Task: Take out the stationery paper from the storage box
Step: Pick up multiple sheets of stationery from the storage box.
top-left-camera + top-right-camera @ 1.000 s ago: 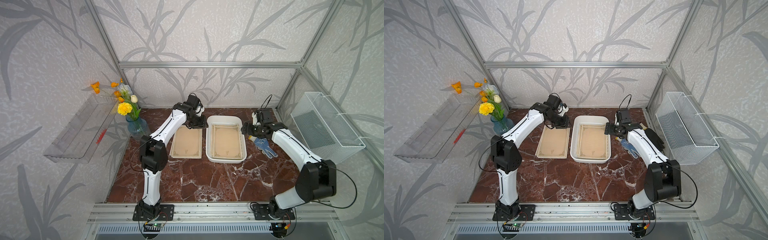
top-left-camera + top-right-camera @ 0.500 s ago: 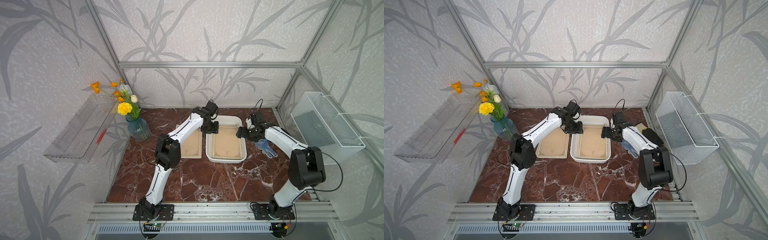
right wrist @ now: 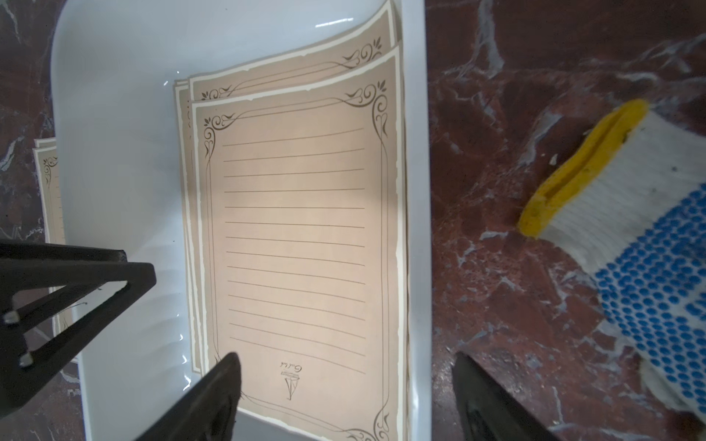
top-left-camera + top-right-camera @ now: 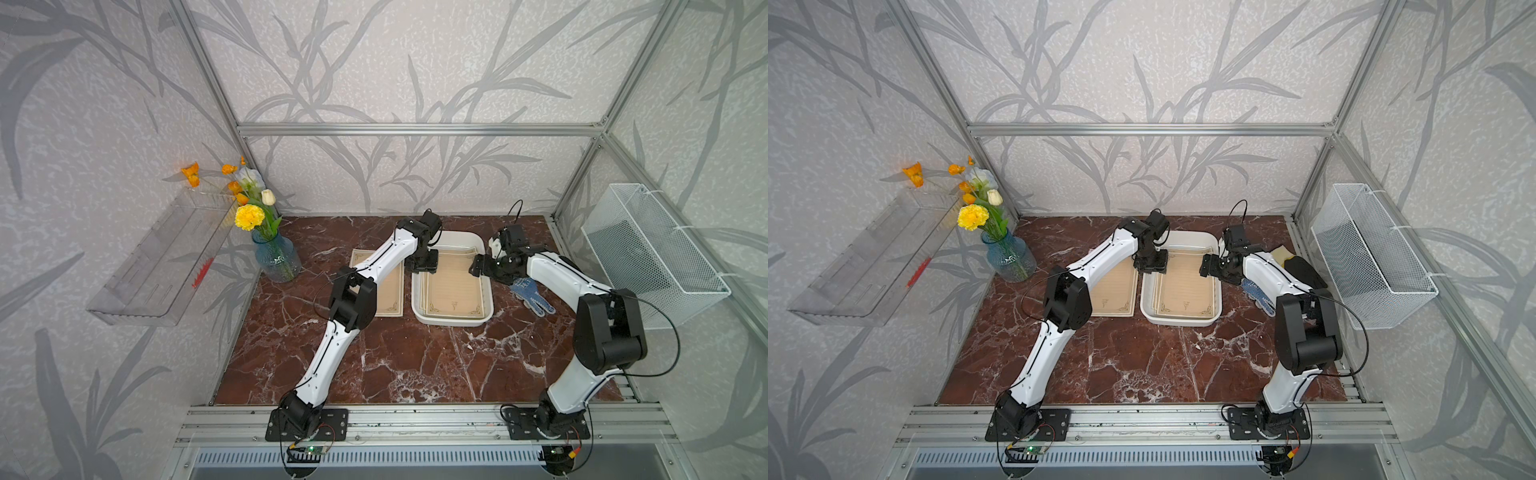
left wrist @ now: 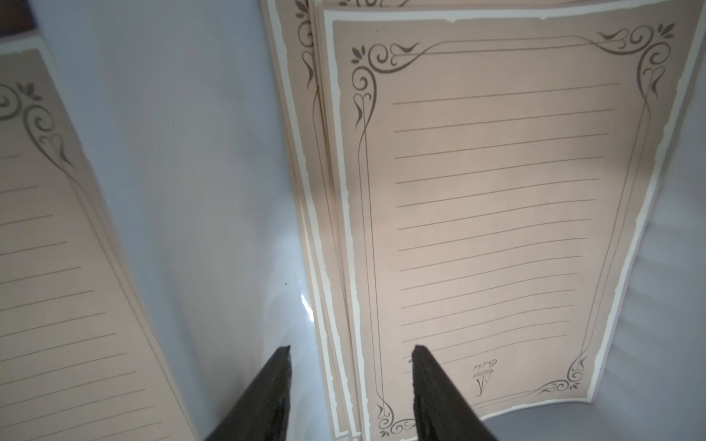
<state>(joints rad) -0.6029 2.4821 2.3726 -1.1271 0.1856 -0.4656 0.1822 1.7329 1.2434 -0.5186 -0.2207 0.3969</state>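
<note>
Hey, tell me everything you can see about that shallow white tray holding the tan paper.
The shallow white rectangular tray has rounded corners and low, glossy, plastic-looking walls. It sits flat on the red-brown marble tabletop. Inside, a slightly fanned stack of tan ruled sheets lies against one long wall, leaving bare floor along the other. The open right gripper straddles the paper-side wall; the open left gripper hangs over the stack's inner edge.

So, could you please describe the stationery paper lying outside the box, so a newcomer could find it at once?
On the red-brown marble tabletop, find the shallow white storage box near the back middle. Right beside it, on the side toward the blue glass vase, tan ruled sheets lie flat on bare marble. Unlike the identical sheets in the box, no white walls surround them.
</note>
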